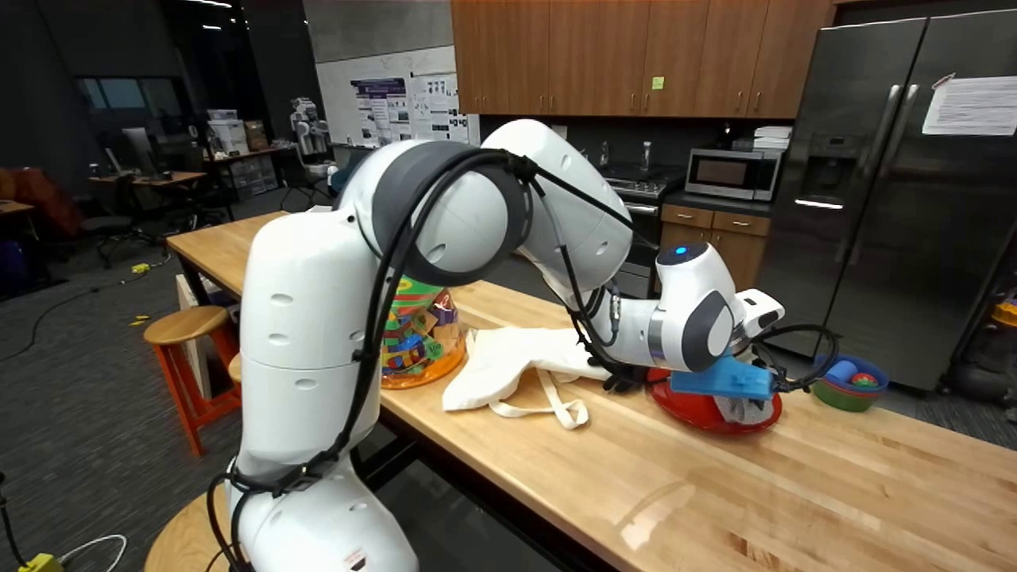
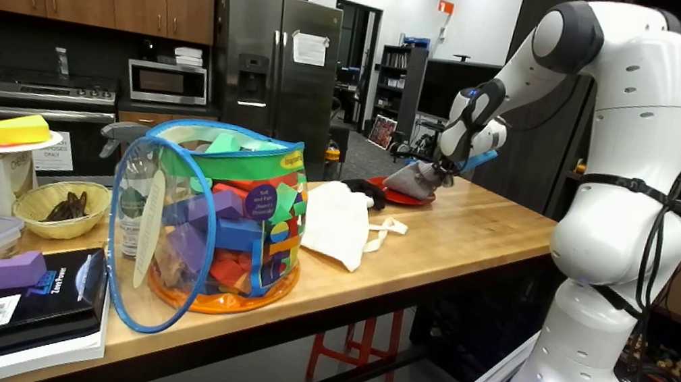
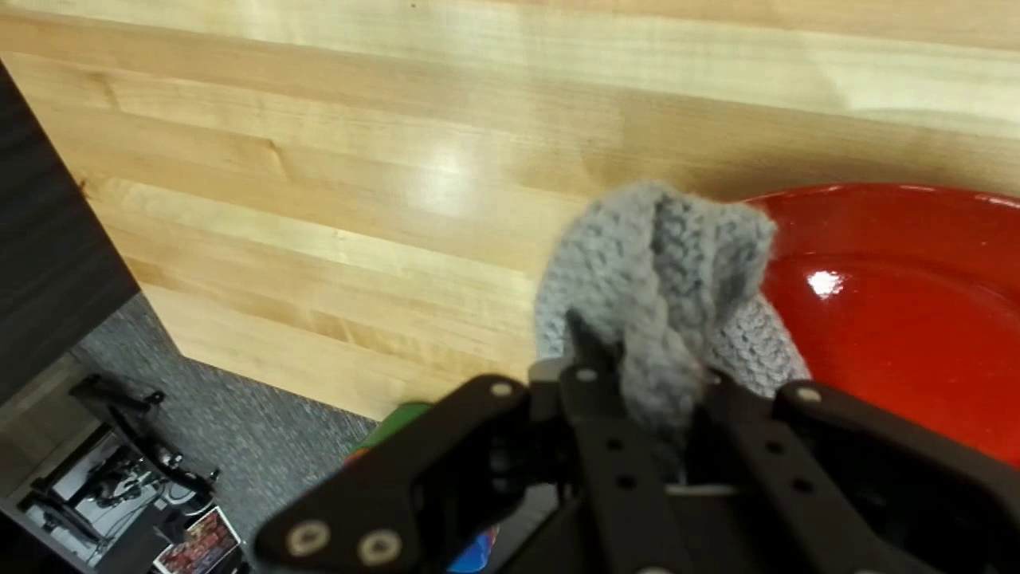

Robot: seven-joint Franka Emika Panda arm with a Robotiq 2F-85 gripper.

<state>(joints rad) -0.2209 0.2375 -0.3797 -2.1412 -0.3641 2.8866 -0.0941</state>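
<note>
Cloth, clearly knitted only in wrist view

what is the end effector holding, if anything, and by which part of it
A gray knitted cloth, pinched in the end effector by a bunched fold at its upper end. Whether that fold is a hem cannot be told.
</note>
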